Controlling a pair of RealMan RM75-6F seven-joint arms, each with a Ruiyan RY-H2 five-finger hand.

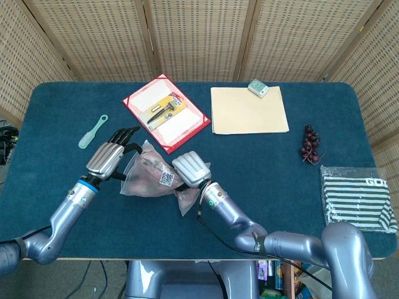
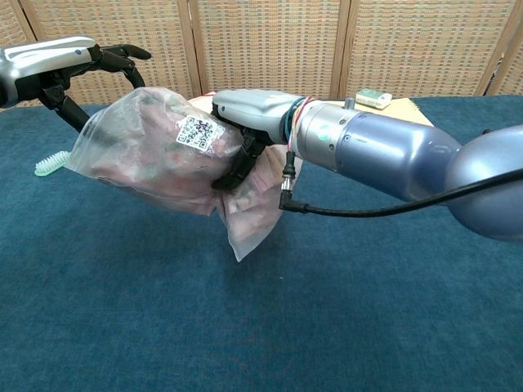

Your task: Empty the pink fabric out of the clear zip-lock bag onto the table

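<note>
The clear zip-lock bag, stuffed with pink fabric and bearing a QR label, hangs above the blue table. My right hand grips the bag around its narrow part, and a loose end droops below the hand. At the bag's far, wide end my left hand hovers with fingers spread, close to the plastic. Whether it touches the bag is unclear; it holds nothing.
A green brush lies at the left. A red folder with a tool on it and a tan folder with a small box sit at the back. Dark grapes and striped cloth are at the right.
</note>
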